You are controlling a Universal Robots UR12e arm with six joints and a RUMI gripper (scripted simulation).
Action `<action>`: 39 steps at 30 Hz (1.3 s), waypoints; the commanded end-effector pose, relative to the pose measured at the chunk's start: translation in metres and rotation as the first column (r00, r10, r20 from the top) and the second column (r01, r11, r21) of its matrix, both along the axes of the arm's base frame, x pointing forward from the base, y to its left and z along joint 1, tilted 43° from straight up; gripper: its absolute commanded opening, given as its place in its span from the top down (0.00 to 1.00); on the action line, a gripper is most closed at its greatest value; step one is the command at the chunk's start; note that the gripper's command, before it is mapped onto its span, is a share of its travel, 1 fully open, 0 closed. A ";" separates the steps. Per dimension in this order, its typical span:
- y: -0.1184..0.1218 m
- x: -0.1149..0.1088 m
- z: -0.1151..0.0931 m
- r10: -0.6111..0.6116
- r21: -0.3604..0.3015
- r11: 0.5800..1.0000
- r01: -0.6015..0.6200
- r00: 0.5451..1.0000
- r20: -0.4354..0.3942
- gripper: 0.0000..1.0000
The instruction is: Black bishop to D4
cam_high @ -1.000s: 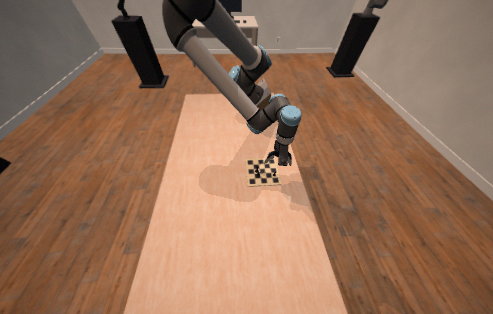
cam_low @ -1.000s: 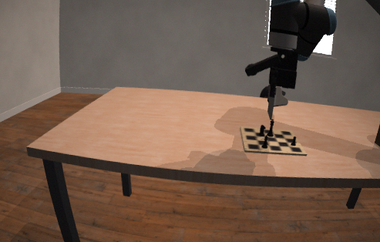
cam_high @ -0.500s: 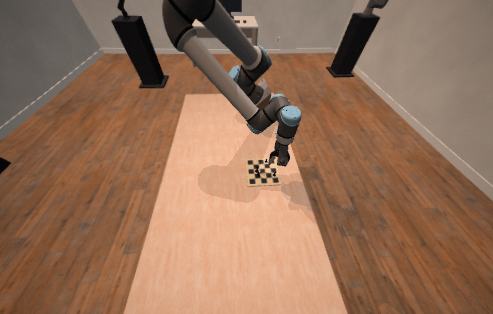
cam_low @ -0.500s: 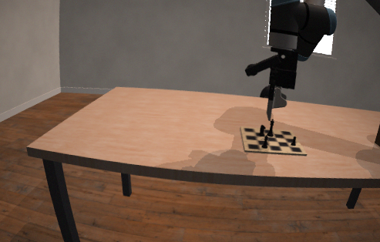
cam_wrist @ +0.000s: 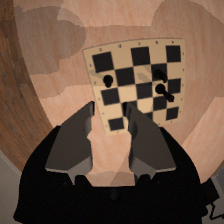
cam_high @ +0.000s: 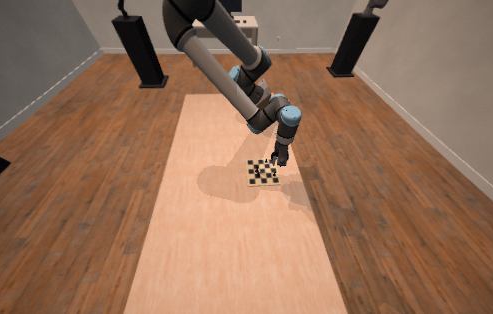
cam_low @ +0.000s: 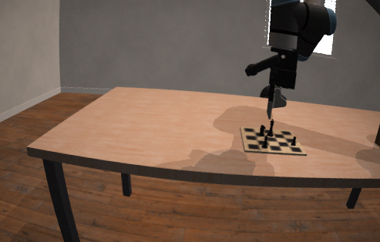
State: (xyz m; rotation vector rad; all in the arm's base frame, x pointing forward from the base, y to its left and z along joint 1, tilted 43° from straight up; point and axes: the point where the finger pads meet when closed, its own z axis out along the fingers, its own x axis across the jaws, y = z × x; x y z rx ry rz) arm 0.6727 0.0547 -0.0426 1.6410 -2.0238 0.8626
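Note:
A small chessboard [cam_low: 273, 145] lies on the wooden table, and it also shows in the wrist view [cam_wrist: 137, 85]. Several black pieces stand upright on it: a tall one [cam_low: 271, 127] at the far edge, one beside it [cam_low: 262, 130], one nearer the front [cam_low: 265, 142] and a small one at the right [cam_low: 293, 141]. I cannot tell which is the bishop at this size. My gripper [cam_low: 270, 112] hangs above the board's far edge, clear of the pieces. In the wrist view its fingers are drawn close with a narrow gap and nothing between them. Three pieces show in the wrist view.
The board sits near the table's right edge [cam_high: 263, 172]. The arm's links [cam_high: 247, 85] reach in from the far side above the table. Black stands [cam_high: 139, 50] are on the floor, away from the table.

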 end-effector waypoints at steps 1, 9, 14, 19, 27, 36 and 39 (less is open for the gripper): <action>-0.001 -0.002 -0.002 -0.001 -0.001 1.000 0.001 1.000 -0.003 0.78; -0.001 -0.002 -0.002 -0.001 -0.001 1.000 0.001 1.000 -0.003 0.78; -0.001 -0.002 -0.002 -0.001 -0.001 1.000 0.001 1.000 -0.003 0.78; -0.001 -0.002 -0.002 -0.001 -0.001 1.000 0.001 1.000 -0.003 0.78; -0.002 -0.002 -0.003 -0.002 -0.001 1.000 0.002 1.000 -0.004 0.78; -0.007 -0.002 -0.008 -0.002 -0.002 1.000 0.002 1.000 -0.006 0.78; -0.009 -0.002 -0.011 -0.002 -0.002 1.000 0.002 1.000 -0.006 0.78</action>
